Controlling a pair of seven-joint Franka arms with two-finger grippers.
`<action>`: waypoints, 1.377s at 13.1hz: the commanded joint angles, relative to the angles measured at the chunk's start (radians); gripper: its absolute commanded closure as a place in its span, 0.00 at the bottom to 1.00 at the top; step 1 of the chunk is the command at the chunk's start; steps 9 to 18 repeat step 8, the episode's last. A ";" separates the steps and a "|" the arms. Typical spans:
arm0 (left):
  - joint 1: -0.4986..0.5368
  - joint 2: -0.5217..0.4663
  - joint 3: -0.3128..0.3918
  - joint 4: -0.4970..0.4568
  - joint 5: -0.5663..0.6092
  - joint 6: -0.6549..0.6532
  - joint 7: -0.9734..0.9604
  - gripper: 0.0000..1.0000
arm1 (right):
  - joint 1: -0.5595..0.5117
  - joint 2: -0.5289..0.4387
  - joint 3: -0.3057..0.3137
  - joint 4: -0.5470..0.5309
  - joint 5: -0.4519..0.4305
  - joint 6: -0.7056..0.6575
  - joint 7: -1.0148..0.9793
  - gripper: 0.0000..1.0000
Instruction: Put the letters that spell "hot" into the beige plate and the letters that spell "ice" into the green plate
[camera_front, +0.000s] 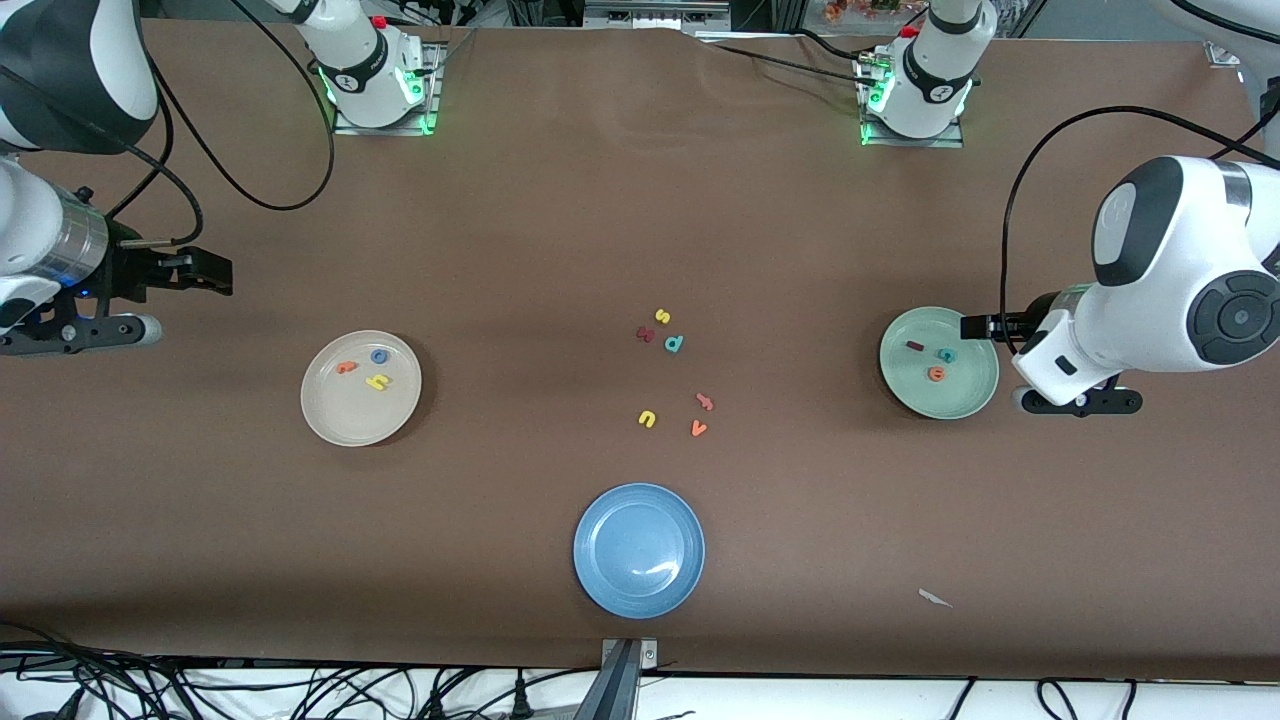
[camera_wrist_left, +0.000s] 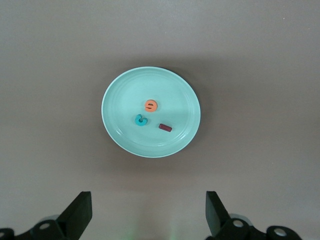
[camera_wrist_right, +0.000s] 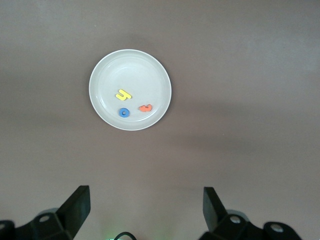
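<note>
The beige plate (camera_front: 350, 415) lies toward the right arm's end of the table. In it are the yellow "h" (camera_front: 377, 381), the blue "o" (camera_front: 379, 355) and the orange "t" (camera_front: 346, 367). The green plate (camera_front: 950, 398) lies toward the left arm's end and holds the dark red "i" (camera_front: 914, 346), the teal "c" (camera_front: 946, 354) and the orange "e" (camera_front: 937, 374). My left gripper (camera_wrist_left: 148, 200) hangs high beside the green plate (camera_wrist_left: 150, 82), open and empty. My right gripper (camera_wrist_right: 146, 197) hangs high beside the beige plate (camera_wrist_right: 130, 65), also open and empty.
An empty blue plate (camera_front: 620, 530) sits near the front edge, mid-table. Loose letters lie in the middle: a yellow "s" (camera_front: 662, 316), a dark red one (camera_front: 645, 334), a teal one (camera_front: 674, 343), a yellow "u" (camera_front: 647, 419), two orange ones (camera_front: 704, 402). A white scrap (camera_front: 934, 598) lies near the front.
</note>
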 joint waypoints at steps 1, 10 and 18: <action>0.003 -0.009 0.007 0.004 -0.018 0.007 0.004 0.00 | 0.014 0.012 0.003 0.028 -0.006 -0.012 -0.013 0.00; 0.014 -0.016 0.013 0.013 -0.020 0.007 0.013 0.00 | 0.014 0.012 0.002 0.028 -0.005 -0.013 -0.004 0.00; 0.014 -0.016 0.013 0.013 -0.020 0.007 0.013 0.00 | 0.014 0.012 0.002 0.028 -0.005 -0.013 -0.004 0.00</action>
